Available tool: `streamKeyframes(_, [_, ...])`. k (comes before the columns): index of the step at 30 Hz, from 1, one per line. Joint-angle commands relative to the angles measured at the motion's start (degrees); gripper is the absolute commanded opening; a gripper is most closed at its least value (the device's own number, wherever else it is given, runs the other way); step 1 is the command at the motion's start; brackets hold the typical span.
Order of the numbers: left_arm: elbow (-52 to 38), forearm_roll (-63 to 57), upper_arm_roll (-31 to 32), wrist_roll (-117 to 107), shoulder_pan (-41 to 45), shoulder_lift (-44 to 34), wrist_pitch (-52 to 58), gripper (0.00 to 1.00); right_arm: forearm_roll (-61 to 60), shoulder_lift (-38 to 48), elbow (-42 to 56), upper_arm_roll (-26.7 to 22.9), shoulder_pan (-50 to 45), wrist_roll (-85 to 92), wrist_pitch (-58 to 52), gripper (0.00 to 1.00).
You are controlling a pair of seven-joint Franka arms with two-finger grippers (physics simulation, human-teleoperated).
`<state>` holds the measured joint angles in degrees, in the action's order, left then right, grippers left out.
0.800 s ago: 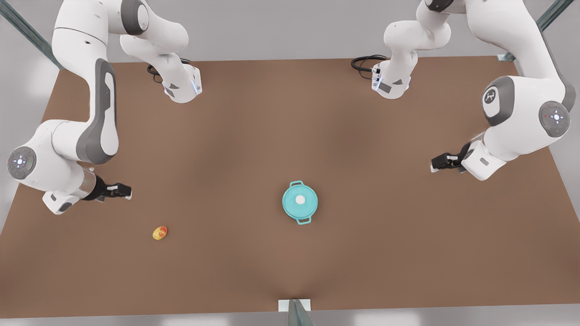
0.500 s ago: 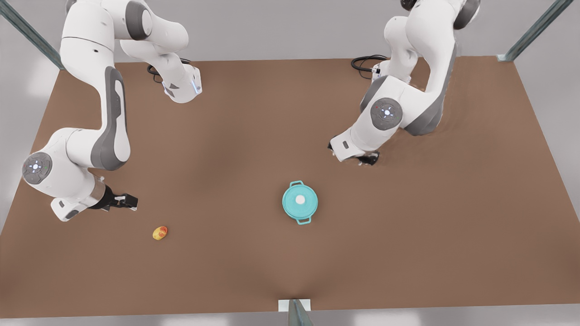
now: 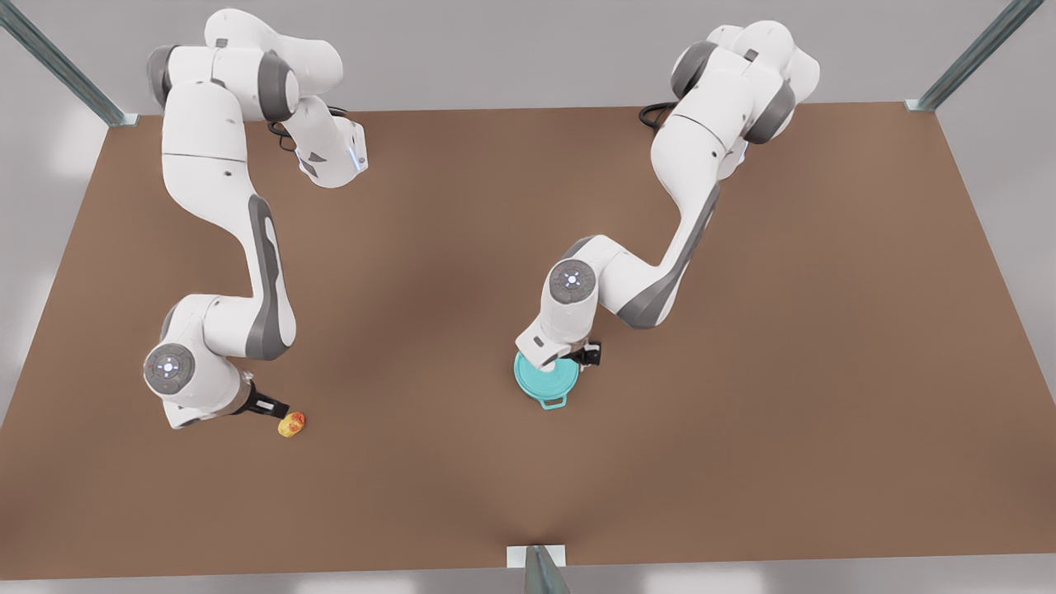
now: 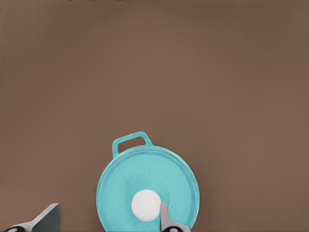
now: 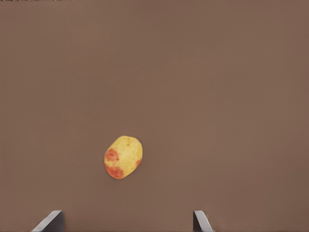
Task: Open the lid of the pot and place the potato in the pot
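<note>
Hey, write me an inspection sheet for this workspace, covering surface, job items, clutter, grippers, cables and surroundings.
Surface: brown table, flat and bare apart from the job's things.
Pot lid: closed on the pot, white knob at its centre.
Potato: lying on the table towards the front view's left, apart from the pot.
Clutter: nothing seen.
Left gripper: over the lid, fingers open, one fingertip beside the knob.
Right gripper: above the potato, fingers open, not touching it.
Cables: black loops at both arm bases.
Surroundings: grey walls, metal frame struts at the corners.
</note>
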<state>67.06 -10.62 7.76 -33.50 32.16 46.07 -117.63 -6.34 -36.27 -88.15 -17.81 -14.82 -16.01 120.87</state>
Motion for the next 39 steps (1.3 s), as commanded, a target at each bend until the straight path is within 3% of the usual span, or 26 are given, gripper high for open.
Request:
streamKeyframes(1, [0.18,-1.16,-0.02,-14.49,0.01,0.42,-3.58,1.00,-1.31,-1.43,0.35,0.05,-0.12,-20.47,4.29,1.00])
streamKeyframes(5, [3.69,-0.98,0.06,-15.19,1.50,0.60,-3.66,1.00,-4.12,-4.07,2.19,0.14,-0.04,-21.44,6.40,1.00])
streamKeyframes(22, [2.99,-2.83,0.24,-16.95,1.85,5.78,-11.13,1.00,-3.68,-9.35,-2.03,0.23,-0.65,-21.52,13.87,1.00])
streamKeyframes(23, [3.08,-2.91,0.24,-16.95,1.94,5.87,-11.13,0.91,-3.77,-9.70,-1.94,0.23,-0.74,-21.52,13.96,1.00])
streamKeyframes(24, [3.08,-2.83,0.15,-17.12,1.94,5.87,-11.05,0.59,-3.77,-9.78,-1.85,0.31,-0.74,-21.52,14.05,1.00])
streamKeyframes(25, [2.99,-2.74,0.15,-17.12,1.94,5.87,-11.05,0.39,-3.94,-10.31,-1.85,0.40,-1.09,-21.61,15.27,1.00])
streamKeyframes(33, [-0.08,-2.65,-0.11,-10.46,0.02,4.29,-2.45,0.33,-4.03,-12.42,-1.41,0.40,-0.92,-21.96,17.82,1.00])
streamKeyframes(37, [-1.23,-2.48,-0.29,7.21,-17.55,6.22,-6.73,0.33,-4.03,-12.77,-1.41,0.40,-1.00,-21.96,17.82,0.99])
streamKeyframes(39, [-1.23,-2.12,-0.02,9.16,-23.89,9.12,-11.40,0.33,-4.12,-12.77,-1.41,0.40,-1.00,-21.96,17.82,0.82])
